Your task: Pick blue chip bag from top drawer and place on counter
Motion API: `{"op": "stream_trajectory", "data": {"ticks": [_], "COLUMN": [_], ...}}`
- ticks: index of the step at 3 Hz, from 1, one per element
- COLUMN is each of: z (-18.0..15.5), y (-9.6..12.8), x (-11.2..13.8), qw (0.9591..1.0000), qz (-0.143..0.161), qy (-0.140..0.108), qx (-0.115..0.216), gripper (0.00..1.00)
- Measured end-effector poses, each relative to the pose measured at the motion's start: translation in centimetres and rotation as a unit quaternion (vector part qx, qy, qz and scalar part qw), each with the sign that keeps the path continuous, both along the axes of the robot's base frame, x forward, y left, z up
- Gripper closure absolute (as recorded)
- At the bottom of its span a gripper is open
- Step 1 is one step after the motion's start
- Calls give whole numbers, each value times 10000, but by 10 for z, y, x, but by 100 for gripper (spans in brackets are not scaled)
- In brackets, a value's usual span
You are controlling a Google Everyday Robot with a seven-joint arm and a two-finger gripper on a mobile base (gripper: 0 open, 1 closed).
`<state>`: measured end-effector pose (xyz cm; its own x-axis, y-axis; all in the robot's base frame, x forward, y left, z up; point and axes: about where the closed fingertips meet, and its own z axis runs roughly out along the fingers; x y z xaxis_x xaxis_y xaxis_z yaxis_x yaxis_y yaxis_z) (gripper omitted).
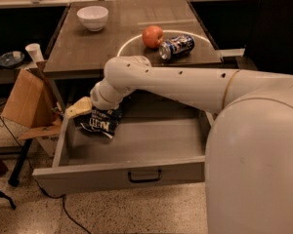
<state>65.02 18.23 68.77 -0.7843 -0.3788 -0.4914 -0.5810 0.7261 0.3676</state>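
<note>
The blue chip bag (100, 124), dark and crumpled with white lettering, is at the back left of the open top drawer (136, 140), close to its left wall. My gripper (88, 112) reaches down into the drawer from the right and is open at the top of the bag. One tan finger (78, 108) shows over the drawer's left wall. The bag lies under the wrist, on the drawer floor. The counter (88, 48) with its white circle (129, 45) is directly behind and above the drawer.
On the counter are a white bowl (93, 17), a red apple (153, 36) and a blue-and-silver soda can (177, 46) inside the circle. A brown cardboard box (27, 101) and a white cup (34, 52) stand left of the cabinet. The drawer pull handle (144, 175) faces front.
</note>
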Motion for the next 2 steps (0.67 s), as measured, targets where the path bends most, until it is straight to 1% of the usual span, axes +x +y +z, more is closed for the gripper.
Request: {"op": "stream_trajectory", "data": {"ticks": [1, 2], "z": [-13, -31], "y": [12, 11], "x": [11, 16], "qw": [9992, 9960], "qz": [-356, -709], "qy": [188, 428], "qx": [-39, -324], "gripper": [0, 0]}}
